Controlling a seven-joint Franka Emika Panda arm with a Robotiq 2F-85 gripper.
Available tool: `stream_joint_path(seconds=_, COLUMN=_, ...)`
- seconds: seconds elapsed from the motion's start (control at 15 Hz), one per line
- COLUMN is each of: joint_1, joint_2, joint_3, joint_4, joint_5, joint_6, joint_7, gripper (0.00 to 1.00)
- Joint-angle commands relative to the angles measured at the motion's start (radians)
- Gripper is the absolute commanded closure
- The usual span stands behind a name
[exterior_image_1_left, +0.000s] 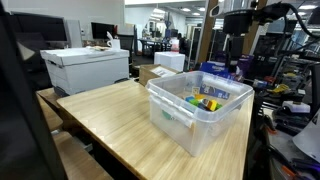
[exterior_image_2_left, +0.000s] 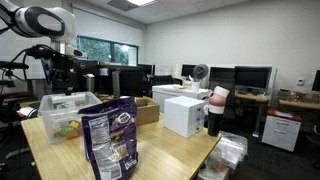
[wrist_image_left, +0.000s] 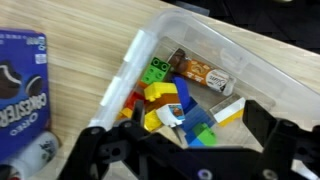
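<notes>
A clear plastic bin (exterior_image_1_left: 190, 128) stands on the wooden table (exterior_image_1_left: 110, 120) and holds several coloured toy blocks (wrist_image_left: 165, 100) and a brown snack bar (wrist_image_left: 205, 75). The bin also shows in an exterior view (exterior_image_2_left: 50, 110) and in the wrist view (wrist_image_left: 125, 75). My gripper (exterior_image_1_left: 233, 62) hangs above the bin, its fingers spread wide (wrist_image_left: 185, 135) and empty over the blocks. It also shows in an exterior view (exterior_image_2_left: 66, 78). A blue cookie bag (exterior_image_2_left: 110, 140) stands on the table just outside the bin, and it shows in the wrist view (wrist_image_left: 20, 85).
A white box (exterior_image_1_left: 85, 68) sits at the table's far end; it also shows in an exterior view (exterior_image_2_left: 185, 115). A cardboard box (exterior_image_2_left: 145, 108) lies beside it. A red-and-white cup stack (exterior_image_2_left: 217, 110) stands by the white box. Desks with monitors fill the room behind.
</notes>
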Motion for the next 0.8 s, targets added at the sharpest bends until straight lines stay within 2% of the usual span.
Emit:
stream_joint_path(seconds=0.0, joint_1=0.03, joint_2=0.119, joint_3=0.013, joint_4=0.05, joint_5=0.055, joint_6=0.057, joint_7=-0.048, gripper=0.0)
stream_joint_path(seconds=0.73, joint_1=0.027, joint_2=0.302, joint_3=0.117, joint_4=0.208, joint_5=-0.051, joint_6=0.203, joint_7=0.141, gripper=0.0)
